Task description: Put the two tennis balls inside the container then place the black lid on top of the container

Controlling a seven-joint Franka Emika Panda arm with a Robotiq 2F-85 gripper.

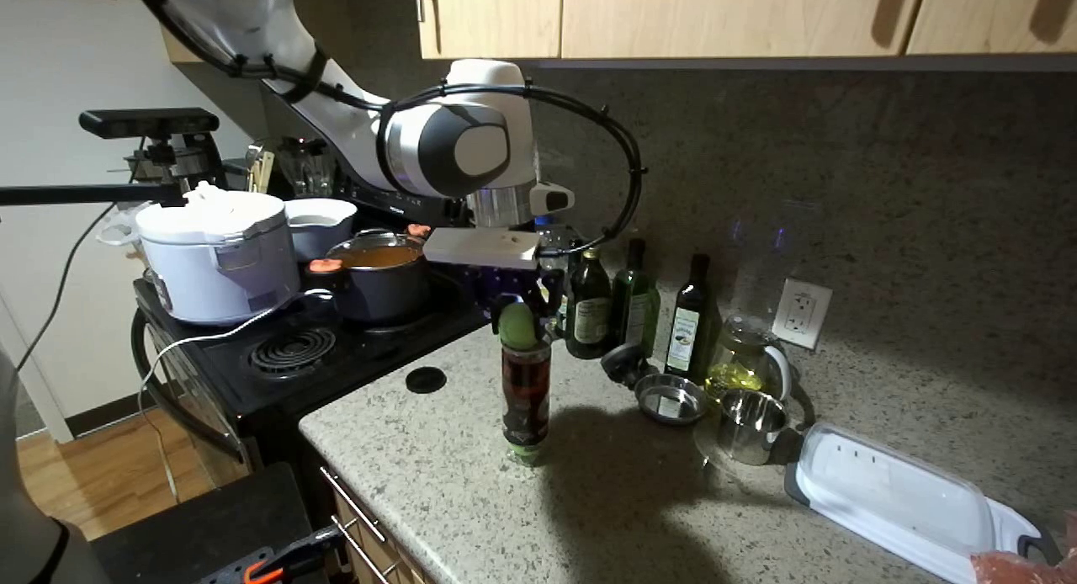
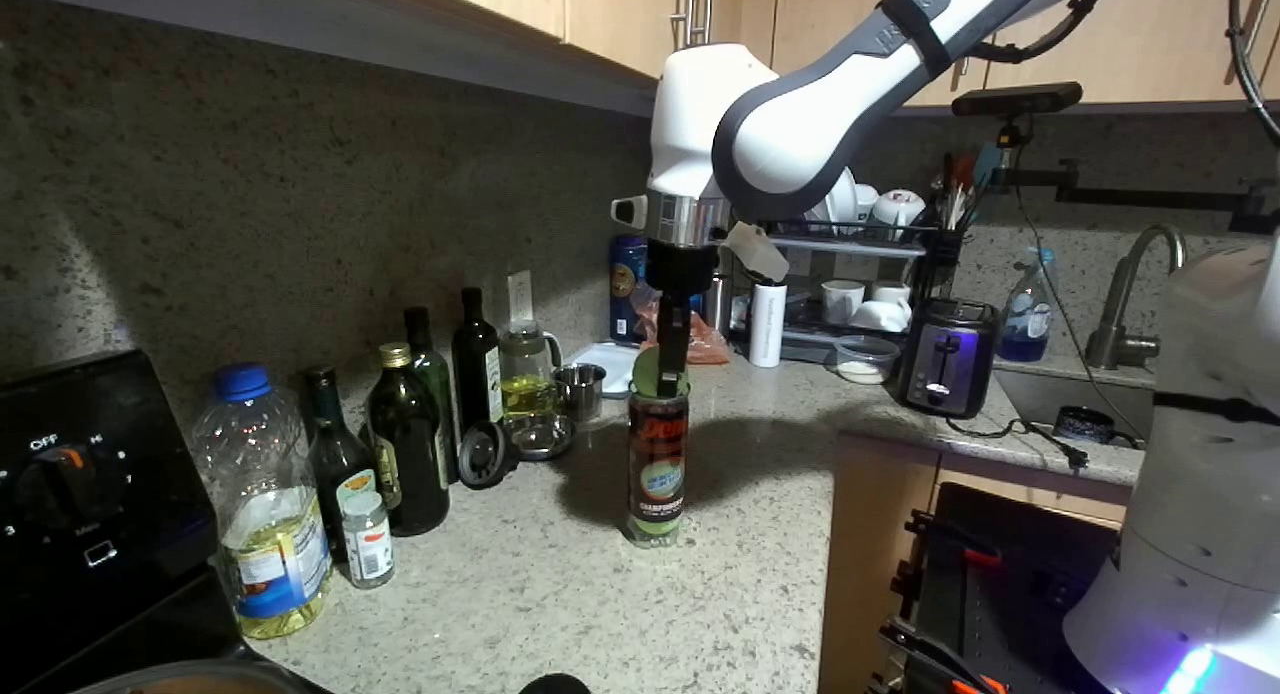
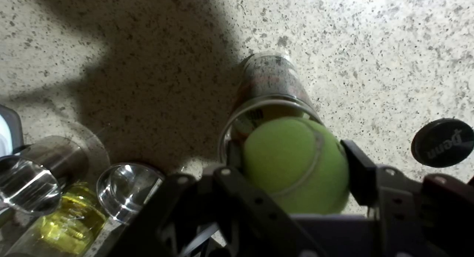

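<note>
The black pincer (image 3: 290, 155) grips a yellow-green tennis ball (image 1: 517, 325) at the mouth of the clear, red-labelled tube (image 1: 526, 392); a lower ball (image 2: 654, 529) seems already inside; inserting this one and fitting the flat black lid (image 1: 426, 380), left in an exterior view, remain.

The ball (image 3: 294, 166) is green, the lid (image 3: 442, 143) black, the countertop (image 3: 370, 57) speckled.

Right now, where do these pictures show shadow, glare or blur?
In both exterior views, a dark shadow covers the counter beside the container; in the wrist view, glints streak the steel cup, the gripper looks blurred low down, yet lettering on the black lid reads clearly.
</note>
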